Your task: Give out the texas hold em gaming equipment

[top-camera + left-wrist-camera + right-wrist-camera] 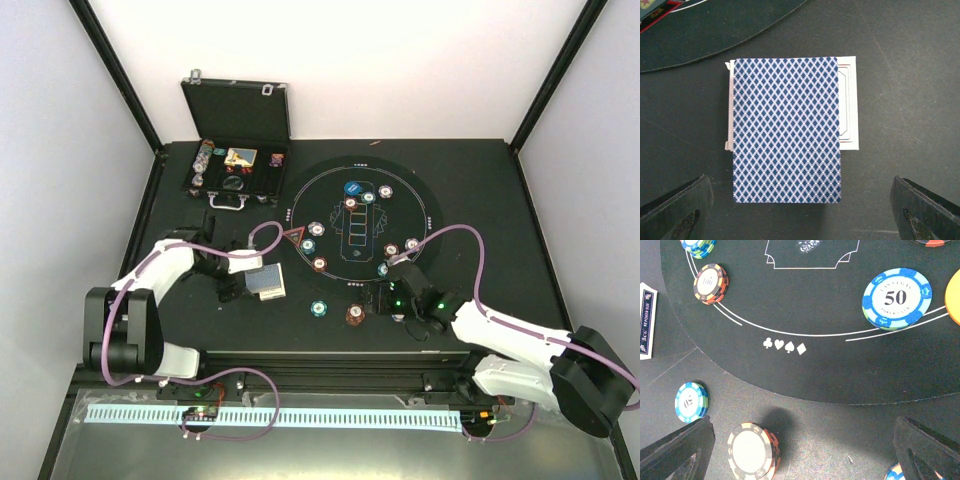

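Blue-backed and face down, the deck of cards (pixel 786 130) lies on the black table (pixel 480 200) just off the near-left edge of the round mat (pixel 405 205). It is squared up, with a white card (pixel 850 110) box peeking out from under its left and right sides. The left gripper (pixel 800 210) hangs right over the deck with its fingers spread wide and clear of the cards, holding nothing. The right gripper (pixel 800 452) is just as wide and empty, above the near rim of the mat. A blue-and-white chip (pixel 690 402) and a white-and-orange chip (pixel 754 450) lie on the bare table below it. The chip work looks well along. Small stacks of chips (pixel 316 229) sit in clusters at the left, far and right sides of the mat, a fifty chip (pixel 896 298) among them. A red triangle marker (pixel 295 236) rests at the left rim. The cards look like the part left to do: the printed card boxes (pixel 355 238) in the middle of the mat are bare, and I see no card dealt to any seat. The case (pixel 235 165) at the far-left corner stands open with more chips inside; whether those are meant to go out too I cannot tell.
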### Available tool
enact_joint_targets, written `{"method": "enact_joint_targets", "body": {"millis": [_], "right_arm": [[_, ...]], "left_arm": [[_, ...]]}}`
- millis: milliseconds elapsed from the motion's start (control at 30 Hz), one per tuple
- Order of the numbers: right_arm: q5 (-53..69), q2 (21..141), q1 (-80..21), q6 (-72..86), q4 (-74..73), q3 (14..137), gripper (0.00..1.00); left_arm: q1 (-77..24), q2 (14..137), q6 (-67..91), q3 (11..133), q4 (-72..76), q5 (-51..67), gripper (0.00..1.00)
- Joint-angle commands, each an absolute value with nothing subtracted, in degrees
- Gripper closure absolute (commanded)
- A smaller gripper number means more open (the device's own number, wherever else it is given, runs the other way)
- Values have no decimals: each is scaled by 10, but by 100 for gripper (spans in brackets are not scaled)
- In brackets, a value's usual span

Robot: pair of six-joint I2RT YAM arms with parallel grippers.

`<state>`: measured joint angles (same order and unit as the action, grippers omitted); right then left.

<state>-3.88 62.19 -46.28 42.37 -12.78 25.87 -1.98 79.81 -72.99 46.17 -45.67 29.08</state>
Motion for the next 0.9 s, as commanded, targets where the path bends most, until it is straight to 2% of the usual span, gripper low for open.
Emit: {"method": "enact_joint_targets", "body": {"millis": [0,867], "right_arm": [[-40,625,-466,428,-110,254,0],[-36,644,-466,427,-107,261,0]], "left_arm": [[-23,810,-730,486,-441,289,1],[-43,860,-724,507,-457,254,1]]}}
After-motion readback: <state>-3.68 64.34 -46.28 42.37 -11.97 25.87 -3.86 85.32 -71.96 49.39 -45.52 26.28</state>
